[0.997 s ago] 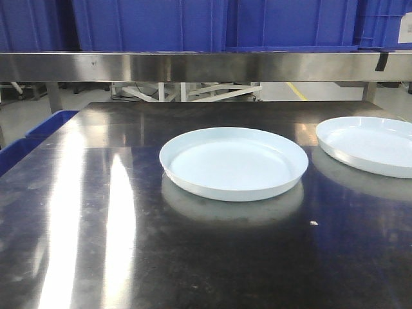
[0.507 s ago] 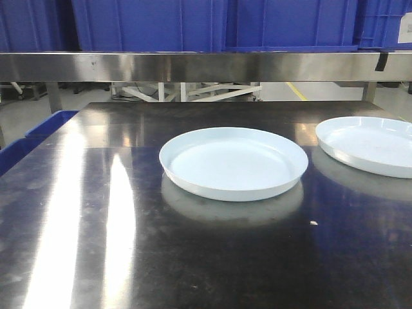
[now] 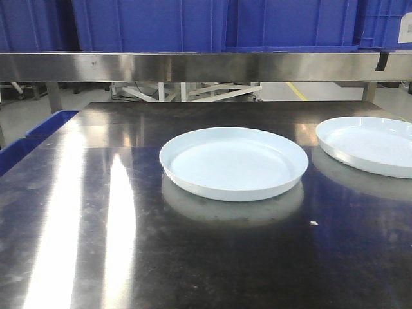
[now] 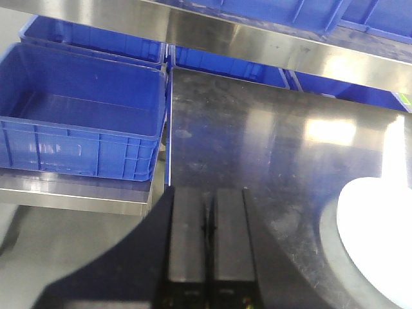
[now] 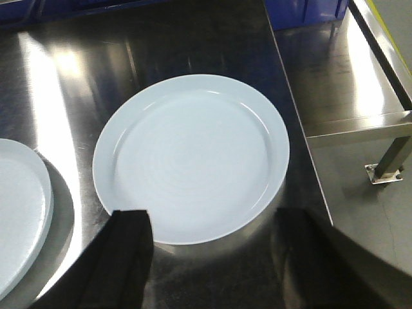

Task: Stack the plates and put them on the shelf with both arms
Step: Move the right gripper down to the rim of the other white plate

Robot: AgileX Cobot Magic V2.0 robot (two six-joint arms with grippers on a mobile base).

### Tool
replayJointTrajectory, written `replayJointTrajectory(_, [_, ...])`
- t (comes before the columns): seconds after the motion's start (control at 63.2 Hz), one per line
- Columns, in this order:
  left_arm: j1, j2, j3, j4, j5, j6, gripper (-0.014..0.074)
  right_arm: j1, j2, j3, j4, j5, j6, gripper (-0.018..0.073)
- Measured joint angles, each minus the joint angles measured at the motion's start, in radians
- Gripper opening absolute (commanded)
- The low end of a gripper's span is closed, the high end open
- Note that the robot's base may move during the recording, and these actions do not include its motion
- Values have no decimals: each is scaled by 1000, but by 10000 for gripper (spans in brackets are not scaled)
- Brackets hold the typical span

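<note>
Two white plates lie flat and apart on the dark steel table (image 3: 96, 212). One plate (image 3: 234, 162) is at the middle, the other plate (image 3: 370, 145) at the right edge. Neither gripper shows in the front view. In the right wrist view my right gripper (image 5: 215, 222) is open and empty, its fingers (image 5: 132, 235) straddling the near rim of the right plate (image 5: 191, 158); the middle plate (image 5: 19, 212) shows at the left. In the left wrist view my left gripper (image 4: 207, 193) is shut and empty over the table's left part, with the middle plate (image 4: 380, 244) off to its right.
A steel shelf (image 3: 206, 65) runs across the back above the table, with blue crates (image 3: 154, 22) on it. An open blue crate (image 4: 77, 122) stands on a lower shelf left of the table. The table's right edge (image 5: 302, 129) drops to a lower steel surface.
</note>
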State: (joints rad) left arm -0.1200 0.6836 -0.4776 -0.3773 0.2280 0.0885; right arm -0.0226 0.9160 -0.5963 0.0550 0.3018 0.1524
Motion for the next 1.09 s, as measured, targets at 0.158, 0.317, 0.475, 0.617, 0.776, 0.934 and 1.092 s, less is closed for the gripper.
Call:
replayJointTrajectory(0.158, [0, 0, 0, 0, 0, 0, 90, 0, 0, 0, 0, 0, 0, 516])
replayJointTrajectory(0.317, [0, 0, 0, 0, 0, 0, 90, 0, 0, 0, 0, 8, 0, 367])
replayJointTrajectory(0.475, [0, 0, 0, 0, 0, 0, 90, 0, 0, 0, 0, 32, 0, 74])
replayJointTrajectory(0.617, [0, 0, 0, 0, 0, 0, 90, 0, 0, 0, 0, 38, 0, 55])
replayJointTrajectory(0.776, [0, 0, 0, 0, 0, 0, 90, 0, 0, 0, 0, 56, 0, 59])
replayJointTrajectory(0.934, [0, 0, 0, 0, 0, 0, 90, 0, 0, 0, 0, 85, 0, 207])
replayJointTrajectory(1.092, [0, 0, 0, 0, 0, 0, 90, 0, 45, -31, 0, 97, 0, 380])
